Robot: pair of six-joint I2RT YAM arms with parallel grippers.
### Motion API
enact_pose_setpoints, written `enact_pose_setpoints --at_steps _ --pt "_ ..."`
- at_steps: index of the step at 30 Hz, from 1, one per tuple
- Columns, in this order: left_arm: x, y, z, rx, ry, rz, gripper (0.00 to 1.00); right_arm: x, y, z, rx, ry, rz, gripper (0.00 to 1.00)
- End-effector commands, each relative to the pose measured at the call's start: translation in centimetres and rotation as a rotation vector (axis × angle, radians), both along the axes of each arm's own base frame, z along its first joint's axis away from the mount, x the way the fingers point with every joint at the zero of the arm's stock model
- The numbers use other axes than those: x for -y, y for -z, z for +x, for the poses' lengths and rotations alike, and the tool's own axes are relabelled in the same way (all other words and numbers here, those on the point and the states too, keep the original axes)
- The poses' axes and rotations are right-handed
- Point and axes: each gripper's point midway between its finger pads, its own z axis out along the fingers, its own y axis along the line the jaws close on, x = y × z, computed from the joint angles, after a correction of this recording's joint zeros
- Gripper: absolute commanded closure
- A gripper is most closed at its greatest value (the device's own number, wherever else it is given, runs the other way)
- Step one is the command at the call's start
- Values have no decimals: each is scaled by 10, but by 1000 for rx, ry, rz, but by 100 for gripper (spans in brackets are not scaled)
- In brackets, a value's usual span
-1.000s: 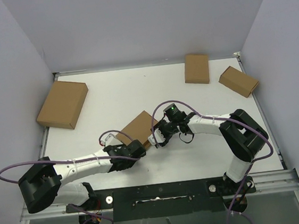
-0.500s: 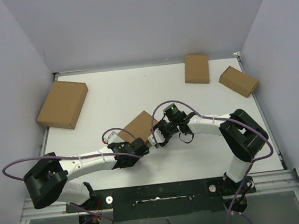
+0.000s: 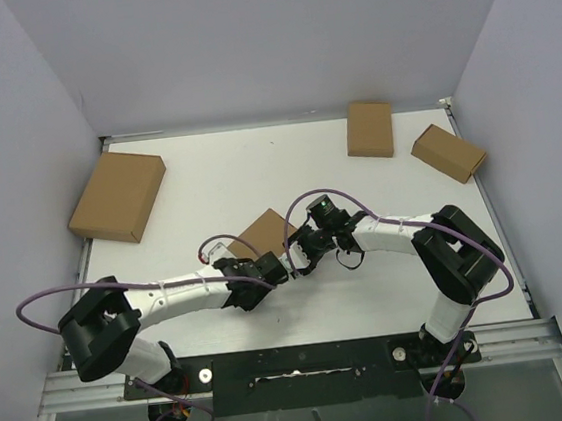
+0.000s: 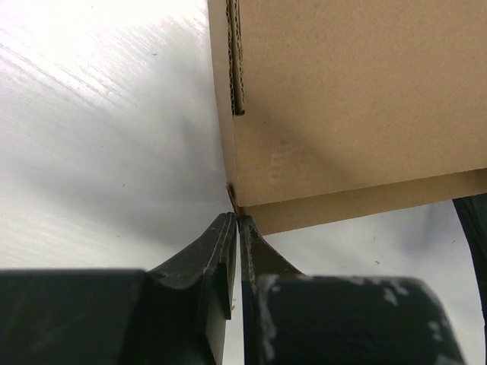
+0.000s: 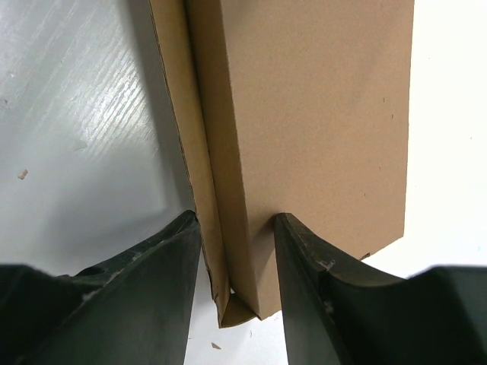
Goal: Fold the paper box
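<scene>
Your paper box point(image 3: 261, 235) lies near the middle of the table point(image 3: 387, 260), just ahead of both grippers. Your left gripper point(image 4: 237, 228) has its fingers pressed together with nothing between them, tips touching the box's near corner. Your right gripper point(image 5: 237, 255) is clamped across the box's edge, one finger on each side. The larger box point(image 3: 117, 196) sits far left, the two smaller boxes point(image 3: 369, 128) point(image 3: 448, 152) far right

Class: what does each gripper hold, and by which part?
Right gripper: the paper box, by its side wall near a corner. Left gripper: shut at a box corner; hold unclear.
</scene>
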Motion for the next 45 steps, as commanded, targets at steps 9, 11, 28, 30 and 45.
enact_pose_setpoints --at_steps 9,11,28,30,45 --pt "15 -8 4 -52 29 1 95 2 16 -17 -88 -16 -46 59" --pt "15 -9 6 -59 32 -1 95 2 16 -18 -88 -18 -47 59" --pt "18 -8 9 -105 56 -1 94 1 18 -19 -94 -22 -51 60" --pt "19 -9 10 -105 59 0 94 1 18 -20 -93 -23 -52 60" --pt "2 -28 10 -59 22 -2 80 1 20 -21 -100 -24 -57 60"
